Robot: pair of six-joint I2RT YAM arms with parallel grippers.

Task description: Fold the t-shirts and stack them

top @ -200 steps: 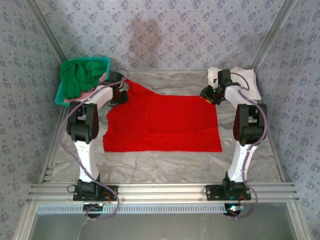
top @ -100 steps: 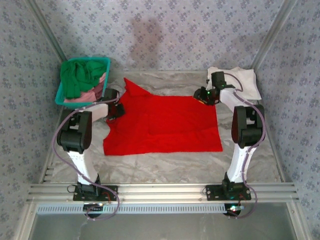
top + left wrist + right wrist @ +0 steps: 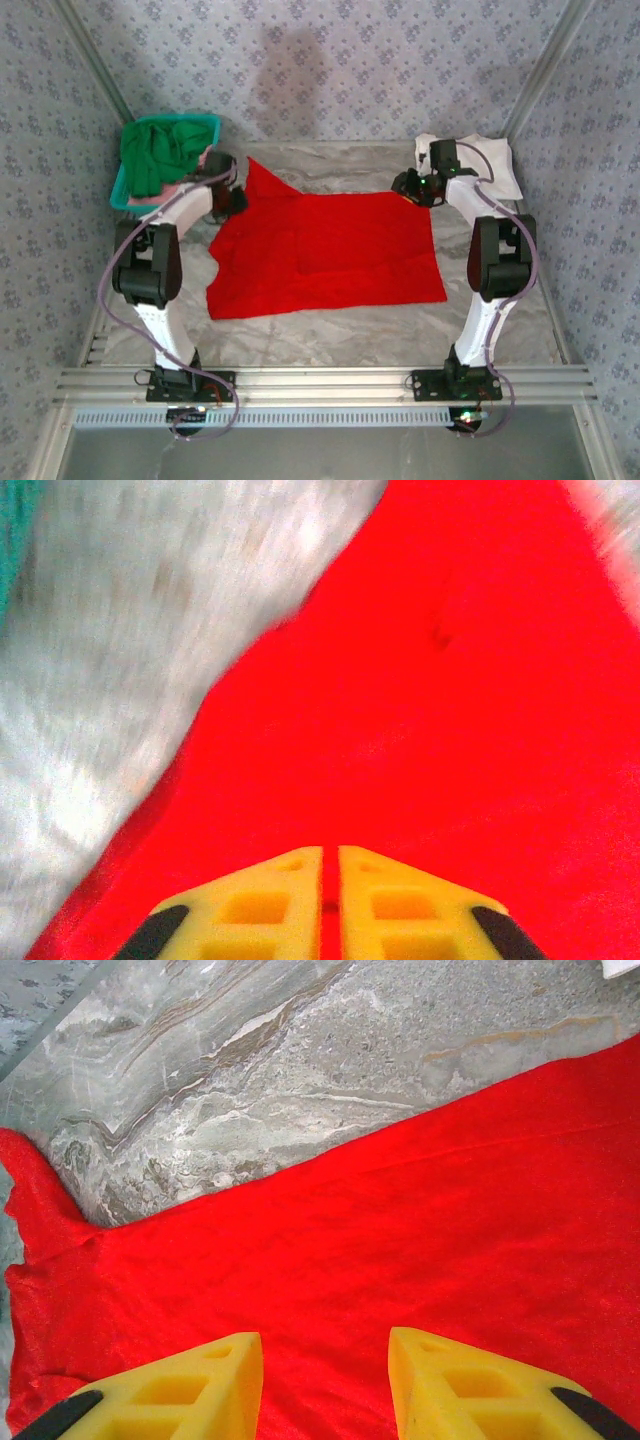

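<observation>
Red t-shirt (image 3: 330, 250) corner drawn toward basket (image 3: 196, 119), green shirt (image 3: 155, 150) inside

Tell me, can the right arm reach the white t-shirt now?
Probably yes: the right gripper is open above the far edge of the red t-shirt, and the white t-shirt lies close behind it, uncovered.

Spread centre, red t-shirt (image 3: 330, 250) (far-left corner peaked), white t-shirt (image 3: 497, 162) far right — green t-shirt (image 3: 158, 152) bunched left

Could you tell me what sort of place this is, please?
Likely a robot test cell for laundry folding: patterned backdrop walls, an aluminium frame, a red t-shirt on a marble-look table.
</observation>
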